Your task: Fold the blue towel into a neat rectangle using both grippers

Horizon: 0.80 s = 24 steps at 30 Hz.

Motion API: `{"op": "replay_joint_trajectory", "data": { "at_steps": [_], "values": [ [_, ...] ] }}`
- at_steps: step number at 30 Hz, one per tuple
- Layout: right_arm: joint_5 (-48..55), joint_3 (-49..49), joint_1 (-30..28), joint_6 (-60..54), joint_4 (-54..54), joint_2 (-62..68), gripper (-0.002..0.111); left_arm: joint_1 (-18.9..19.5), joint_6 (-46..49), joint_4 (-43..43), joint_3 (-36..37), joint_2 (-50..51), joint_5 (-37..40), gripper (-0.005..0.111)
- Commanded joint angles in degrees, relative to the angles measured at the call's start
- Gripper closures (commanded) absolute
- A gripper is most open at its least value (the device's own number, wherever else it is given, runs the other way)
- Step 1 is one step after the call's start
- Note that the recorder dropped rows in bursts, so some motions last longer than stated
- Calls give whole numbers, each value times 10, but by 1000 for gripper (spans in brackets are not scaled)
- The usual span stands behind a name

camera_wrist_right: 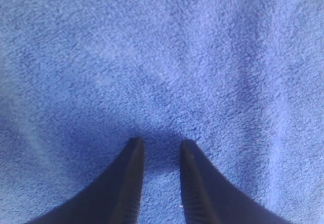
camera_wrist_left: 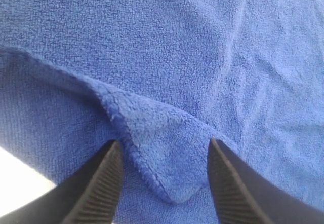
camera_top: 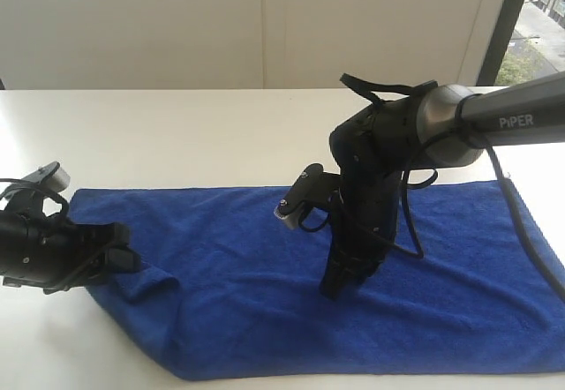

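Observation:
The blue towel [camera_top: 229,284] lies spread lengthwise on the white table [camera_top: 177,134]. Its left corner [camera_top: 146,282] is turned over onto the cloth. My left gripper [camera_top: 132,262] lies low at that end and is open. In the left wrist view the folded corner [camera_wrist_left: 169,183] lies between the wide-apart fingers of the left gripper [camera_wrist_left: 163,142], and neither finger presses it. My right gripper [camera_top: 331,291] points steeply down at the middle of the towel. In the right wrist view the right gripper [camera_wrist_right: 161,142] has its tips on the flat towel [camera_wrist_right: 162,57], with a narrow gap and no cloth between them.
The right arm marked PiPER [camera_top: 516,121] reaches in from the right, and its black cables [camera_top: 521,222] hang over the towel's right part. A bare strip of table [camera_top: 53,346] shows in front of the towel at the left. A window [camera_top: 538,19] is at the back right.

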Motion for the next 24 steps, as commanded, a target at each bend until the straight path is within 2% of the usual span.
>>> {"op": "replay_joint_trajectory", "data": {
  "at_steps": [1,7,14,24],
  "values": [
    [-13,3,-5,2,6,13,82,1,5,-9,4,0,-11,51],
    [-12,3,-5,2,6,13,82,1,13,-37,2,30,-5,51],
    [-11,3,-5,2,8,13,82,1,101,-126,-2,38,40,51],
    [-12,3,-5,2,8,13,82,1,112,-132,-15,38,53,51]
  ]
}}
